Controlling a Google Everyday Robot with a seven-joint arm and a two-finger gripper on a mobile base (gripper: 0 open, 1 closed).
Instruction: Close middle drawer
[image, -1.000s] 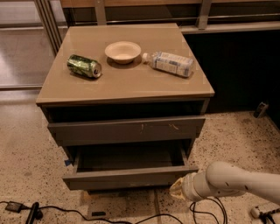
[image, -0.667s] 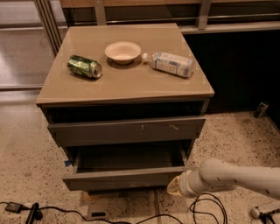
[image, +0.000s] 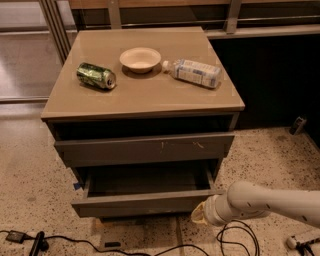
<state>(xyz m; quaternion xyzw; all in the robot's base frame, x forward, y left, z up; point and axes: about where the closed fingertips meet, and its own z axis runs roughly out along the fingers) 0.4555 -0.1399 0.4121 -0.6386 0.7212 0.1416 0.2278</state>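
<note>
None of the closing looked done: the middle drawer stood pulled out. The gripper sat by its front's right end, grip impossible to tell.

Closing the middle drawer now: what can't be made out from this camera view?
1. The hand, camera view: by the right end of the middle drawer front; contact is hidden behind the arm.
2. Drawer's rear interior: dark, overhung by the scratched drawer.
3. The cabinet below the middle drawer: hidden by its front.
4. The arm: cut off at the right edge.
</note>
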